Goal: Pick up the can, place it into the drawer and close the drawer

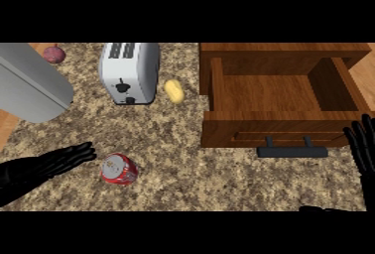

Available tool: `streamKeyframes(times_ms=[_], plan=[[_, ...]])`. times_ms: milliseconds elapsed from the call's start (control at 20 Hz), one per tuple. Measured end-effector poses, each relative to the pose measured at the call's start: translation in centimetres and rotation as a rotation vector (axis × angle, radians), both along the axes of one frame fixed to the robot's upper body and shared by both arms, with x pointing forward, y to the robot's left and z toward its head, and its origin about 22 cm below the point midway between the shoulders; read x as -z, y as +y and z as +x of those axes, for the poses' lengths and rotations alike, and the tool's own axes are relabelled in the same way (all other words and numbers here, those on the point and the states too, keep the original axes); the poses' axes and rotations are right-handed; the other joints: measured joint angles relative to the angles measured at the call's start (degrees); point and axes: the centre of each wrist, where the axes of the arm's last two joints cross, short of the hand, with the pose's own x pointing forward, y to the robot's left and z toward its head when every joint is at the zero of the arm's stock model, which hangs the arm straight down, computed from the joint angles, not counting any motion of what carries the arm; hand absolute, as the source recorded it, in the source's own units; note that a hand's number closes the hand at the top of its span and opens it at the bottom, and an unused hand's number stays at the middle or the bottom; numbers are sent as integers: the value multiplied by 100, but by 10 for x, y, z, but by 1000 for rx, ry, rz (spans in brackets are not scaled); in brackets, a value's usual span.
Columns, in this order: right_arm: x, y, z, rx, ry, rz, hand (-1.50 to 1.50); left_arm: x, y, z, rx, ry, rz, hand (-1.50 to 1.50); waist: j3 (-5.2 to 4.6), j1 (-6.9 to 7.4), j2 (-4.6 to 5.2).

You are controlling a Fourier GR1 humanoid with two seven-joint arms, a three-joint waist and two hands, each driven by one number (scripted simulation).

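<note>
1. Progress so far: pretty much nothing is ticked off yet. The can [119, 169] is sitting on the bench [190, 163], lower left of the view, standing upright so its silver top faces up. Not picked up, not in the drawer.
2. The left hand [55, 163] comes in from the lower left with its fingers [82, 151] stretched out straight and spread, tips just beside the can's upper left side. From this angle I can't say if they actually touch it, but nothing is curled round it, so no grasp.
3. The right hand [362, 149] is way over at the right edge, fingers straight and pointing up, just resting there next to the drawer front. It's holding nothing.
4. The drawer [271, 92] is already pulled open, with nothing visible inside but the wood bottom. Its dark handle [292, 151] sticks out toward the robot. So the opening part isn't needed, which is nice.
5. What's left, as I read it: wrap the fingers round the can, lift it, carry it right across the bench to the drawer, set it in, then push the drawer shut. That's basically the whole job.
6. Other stuff up top, well apart from the can: a toaster [130, 72], a small yellow potato-looking thing [174, 91] between the toaster and the drawer, and a reddish round thing [53, 54] in the far left corner. None of it is in the carry path, I'd guess.
</note>
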Motion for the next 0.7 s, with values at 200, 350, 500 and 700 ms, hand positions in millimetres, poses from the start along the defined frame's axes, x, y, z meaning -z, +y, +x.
streamKeyframes(times_ms=[200, 350, 500, 700], plan=[[6, -1, 1, 9, 3, -5, -150, 14, -7, 1, -5, 8, 5, -150, 1, 5, -1], [3, -4, -4, 6, 0, -6, -150, 19, -13, 12, -7, 13, 15, -150, 0, -7, 0], [6, -14, -7, 8, 5, -6, -150, 31, -21, 10, -16, 13, 20, -150, 0, -2, -1], [11, -12, -9, 8, 1, -8, -150, 42, -19, 12, -36, 19, 30, -150, -1, 1, -1]])
